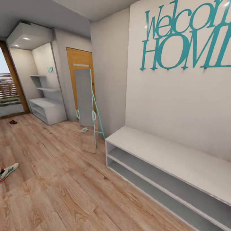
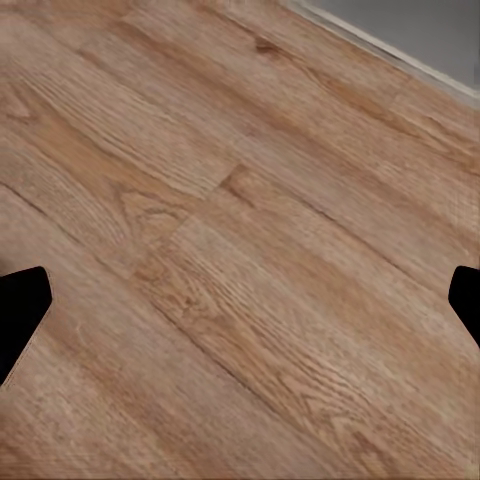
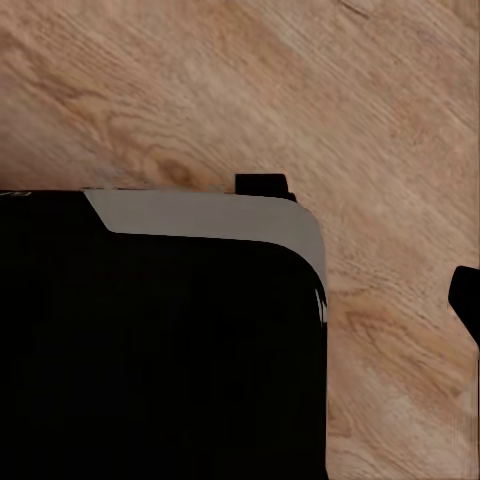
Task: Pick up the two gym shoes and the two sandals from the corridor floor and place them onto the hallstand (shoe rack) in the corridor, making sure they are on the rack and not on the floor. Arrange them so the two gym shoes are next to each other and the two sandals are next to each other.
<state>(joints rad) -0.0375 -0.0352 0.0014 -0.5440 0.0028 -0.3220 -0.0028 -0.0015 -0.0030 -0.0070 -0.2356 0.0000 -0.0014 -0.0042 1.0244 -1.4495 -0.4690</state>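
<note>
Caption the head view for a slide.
Corridor with white hallstand at right, one gym shoe on the wood floor at left, a standing mirror between.

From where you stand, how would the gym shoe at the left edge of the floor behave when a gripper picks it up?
The gym shoe looks small and low, so probably light. It lies flat on the wood floor, so it is unlikely to roll. Its upper may flex when squeezed; the heel may be firmer.
</note>
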